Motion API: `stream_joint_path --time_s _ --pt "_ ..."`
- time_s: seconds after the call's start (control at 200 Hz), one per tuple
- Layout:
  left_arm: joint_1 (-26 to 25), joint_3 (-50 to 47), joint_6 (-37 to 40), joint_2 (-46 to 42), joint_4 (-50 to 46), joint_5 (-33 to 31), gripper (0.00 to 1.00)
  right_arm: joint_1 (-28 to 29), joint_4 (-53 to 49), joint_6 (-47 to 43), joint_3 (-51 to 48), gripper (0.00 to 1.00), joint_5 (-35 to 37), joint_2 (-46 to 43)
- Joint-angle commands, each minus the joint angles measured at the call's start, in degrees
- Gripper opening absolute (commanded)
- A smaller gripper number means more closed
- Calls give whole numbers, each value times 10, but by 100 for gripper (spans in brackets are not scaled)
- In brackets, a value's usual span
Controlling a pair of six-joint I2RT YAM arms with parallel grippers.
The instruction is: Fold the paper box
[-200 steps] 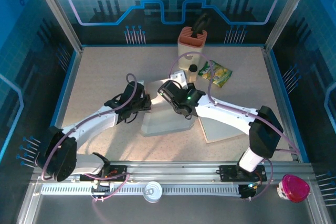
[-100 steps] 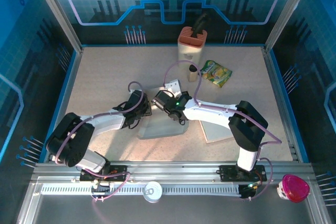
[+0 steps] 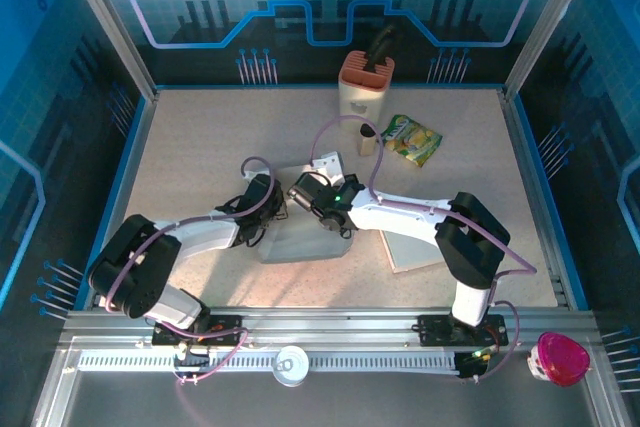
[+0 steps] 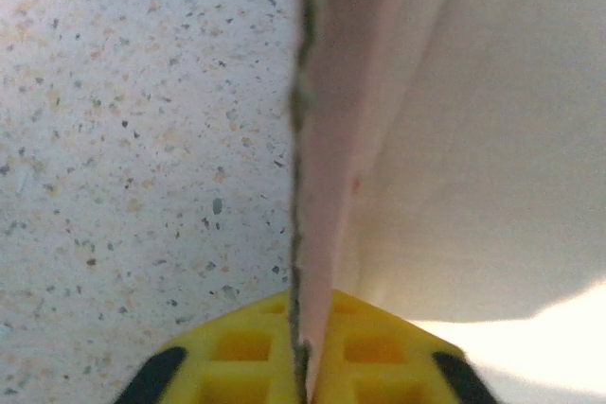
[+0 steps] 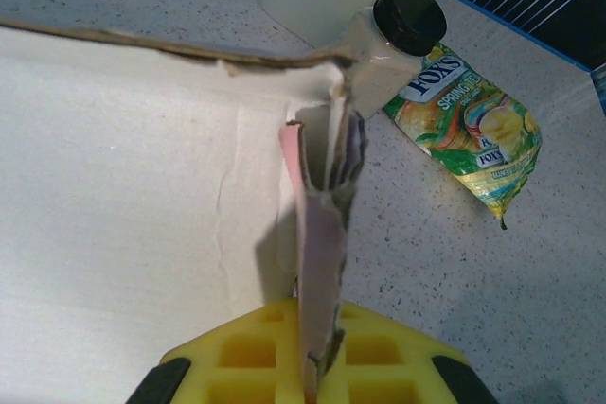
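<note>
Left tool (image 4: pixel 301 357) and right tool (image 5: pixel 315 352) each clamp a wall of the paper box (image 3: pixel 300 242). Box has shifted slightly left.

Place: robot test cell in a lab.
Walls: blue panels (image 3: pixel 330 7) printed with circuit lines and a gear, on three sides.
Frame: aluminium posts (image 3: pixel 105 17) at the corners.
Surface: speckled desk (image 3: pixel 200 137) with blue edging.
Mounting: metal rail (image 3: pixel 330 332) along the near edge, left arm base (image 3: pixel 205 332) and right arm base (image 3: pixel 455 330) bolted to it.
Wiring: purple cables (image 3: pixel 340 120) looped along the arms.
Props: sweets packet (image 3: pixel 412 139), tin can (image 3: pixel 291 364), pink-lidded jar (image 3: pixel 558 358).
</note>
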Motion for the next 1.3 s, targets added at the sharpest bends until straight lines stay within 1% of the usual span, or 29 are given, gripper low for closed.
stream_joint_path --time_s 0.0,0.095,0.22,0.315,0.34,0.37,0.435,0.505,0.705,0.805,0.86,0.92,0.98,1.005,1.071,1.151,1.296 --pt "2 -10 -4 1 -22 -38 0 6 -14 0 1 0 21 11" --pt "0 -11 -10 6 -23 -41 0 8 -19 5 5 0 21 15" --pt "-9 -21 -33 -2 -28 -72 0 10 -24 12 8 0 23 22" --pt "-10 -26 -40 -9 -36 -81 0 10 -23 13 6 0 24 25" --pt "-10 -26 -38 -12 -37 -81 9 10 -23 12 6 0 25 25" --pt "-10 -27 -33 -15 -36 -81 16 10 -22 11 5 0 25 25" --pt "-6 -24 -21 -24 -40 -78 24 10 -16 6 2 0 24 22" --pt "4 -19 -10 -32 -44 -67 31 10 -13 2 0 0 24 20" --pt "29 -12 29 -39 -22 -12 35 10 -9 -1 0 0 17 21" --pt "34 -8 45 -35 -11 15 35 9 -9 -1 0 0 16 23" --pt "37 -8 50 -34 -2 30 31 9 -9 -3 0 0 15 22" --pt "37 -8 53 -35 0 34 23 8 -10 -3 0 0 15 22" --pt "37 -7 56 -36 2 38 22 7 -9 -2 -1 0 13 22" --pt "37 -8 60 -36 5 41 24 6 -9 -3 -1 0 11 21" --pt "37 -14 69 -40 21 60 33 5 -9 -2 -1 0 9 21" --pt "37 -23 74 -49 32 72 37 3 -9 -3 -3 0 8 21" --pt "40 -28 86 -66 35 93 45 -1 -6 -6 -3 0 3 20"
